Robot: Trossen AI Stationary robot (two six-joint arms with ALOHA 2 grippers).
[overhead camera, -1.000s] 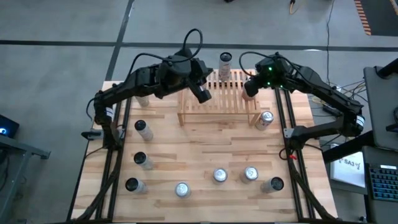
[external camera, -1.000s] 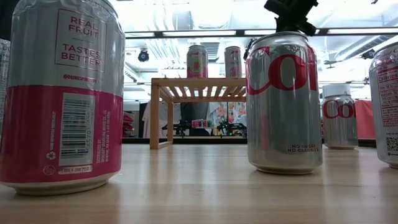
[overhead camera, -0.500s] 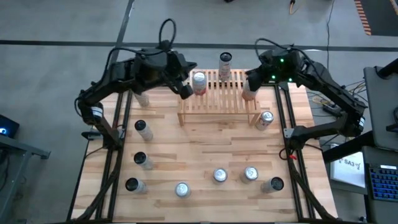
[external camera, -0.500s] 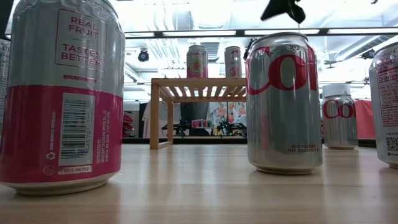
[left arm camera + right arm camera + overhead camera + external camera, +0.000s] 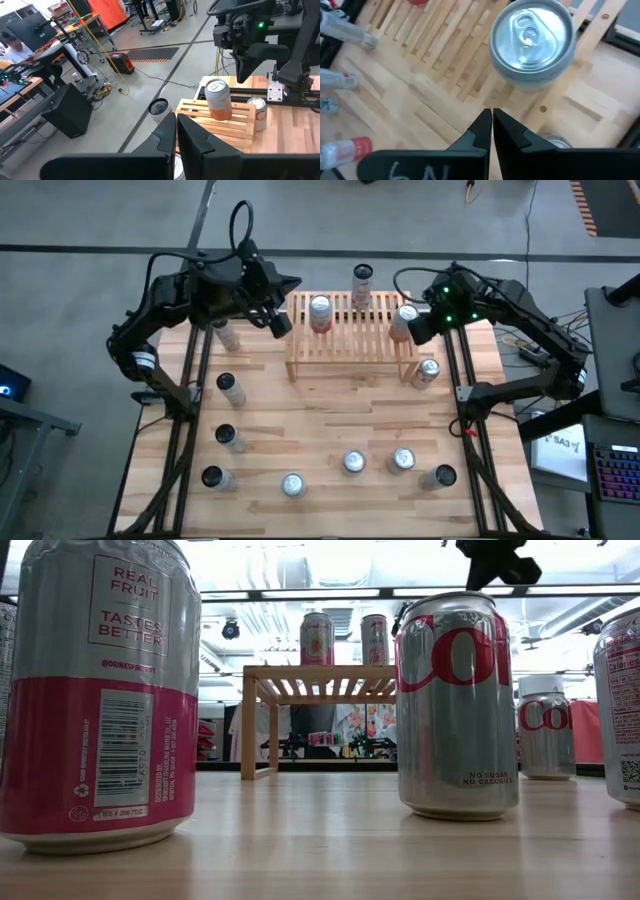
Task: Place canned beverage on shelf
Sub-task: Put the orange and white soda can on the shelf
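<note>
Two cans already stand upright on the shelf point(image 5: 352, 330): a pink-labelled can point(image 5: 320, 311) toward its left end and a can with a peach-toned side point(image 5: 404, 321) at its right end. A third can point(image 5: 361, 281) stands on the rack too, near the far edge. Many more wait on the tabletop point(image 5: 320, 425), so most of the job seems left. The left gripper point(image 5: 277, 323) hangs off the shelf's left end, fingers pressed together and empty; the right gripper point(image 5: 418, 328) sits beside the right-end can, likewise closed on nothing. The shelf is pale bare wood with thin parallel slats on short legs; the cans are smooth aluminium cylinders with pull-tab lids, over a planked butcher-block top.
</note>
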